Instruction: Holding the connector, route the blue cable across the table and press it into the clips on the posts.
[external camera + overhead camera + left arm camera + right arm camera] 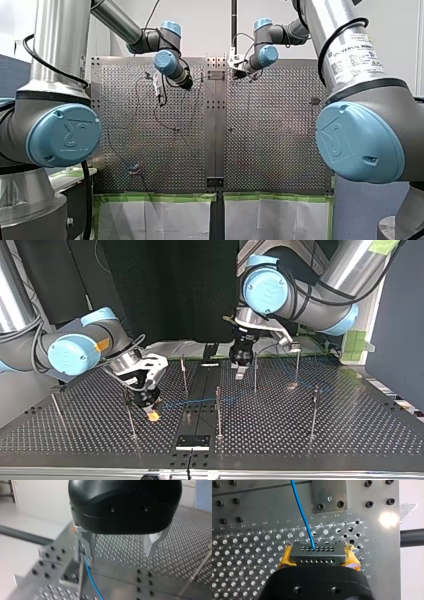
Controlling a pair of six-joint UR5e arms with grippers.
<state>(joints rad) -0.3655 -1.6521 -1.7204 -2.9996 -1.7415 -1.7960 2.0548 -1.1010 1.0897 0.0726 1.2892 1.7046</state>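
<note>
REMOTE RIG, CABLE ROUTING: My right gripper (319, 559) clamps the grey connector (317, 552) between its yellow pads (287, 558), well above the perforated table (242, 555). The blue cable (303, 515) leaves the connector's face and runs straight ahead of the fingers.

My left gripper (120, 551) hangs with its metal fingers (86, 542) spread wide and nothing between them. The cable passes just beside one finger and close to a thin post (81, 580); whether it touches the post I cannot tell, and the clip is too small to make out.

In the top view the cable stretches away from the right gripper past the middle post (218, 410).

As I judge it, the step in hand is seating the cable in a clip. That calls for a firm hold on the connector, a lightly taut line brought level with the clip's mouth, and a square press downward, never a jerk that could pull the cable from the connector.
</note>
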